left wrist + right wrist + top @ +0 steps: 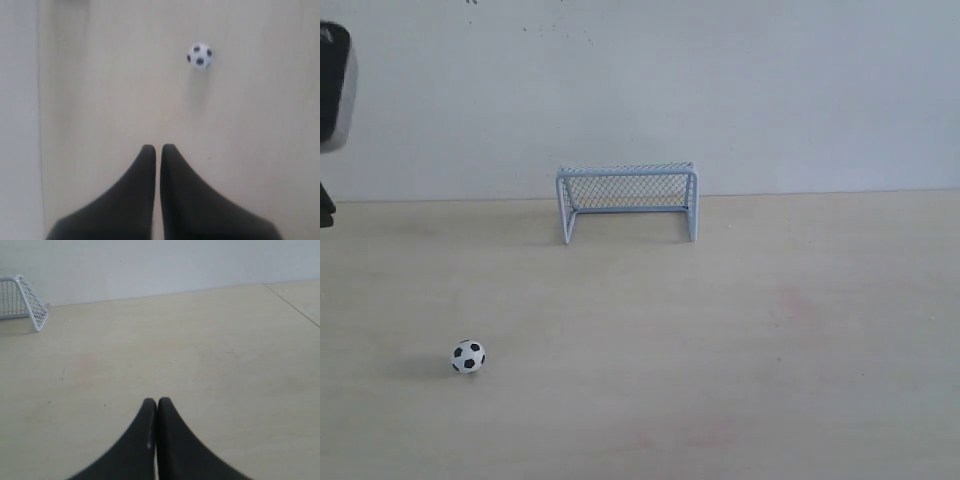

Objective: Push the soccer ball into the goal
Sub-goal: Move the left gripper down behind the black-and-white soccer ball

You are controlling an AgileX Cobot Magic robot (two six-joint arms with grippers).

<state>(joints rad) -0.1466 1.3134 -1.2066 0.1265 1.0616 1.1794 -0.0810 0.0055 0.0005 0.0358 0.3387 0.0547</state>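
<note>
approach: both left gripper [158,148] and right gripper [157,401] pinched together, ball [468,356] untouched; next, left must get behind it, push toward goal [627,190]

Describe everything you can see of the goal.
The goal is a miniature with a pale blue-white tubular frame, seemingly plastic, and fine mesh netting, wider than tall. It stands upright on the light wooden table, close to the white wall, open mouth toward the exterior camera. Only the table touches it; nothing lies inside.
</note>
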